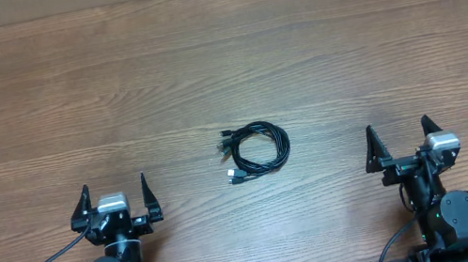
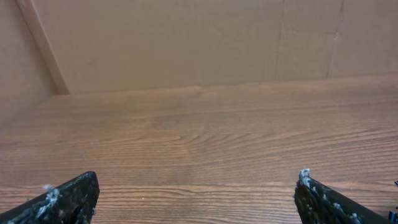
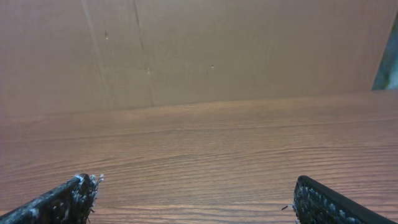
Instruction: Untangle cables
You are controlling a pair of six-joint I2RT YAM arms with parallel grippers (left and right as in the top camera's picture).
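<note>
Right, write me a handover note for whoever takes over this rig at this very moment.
Left gripper: open, empty, at the near edge of the table.
Right gripper: open, empty, also at the near edge.
Cables: one small black coil, plug ends on its left side, lying mid-table between the two arms. Neither wrist view shows it clearly.
Done: nothing, the coil is untouched.
Left: grasp the coil, pull the strands apart and lay them out separately.
</note>
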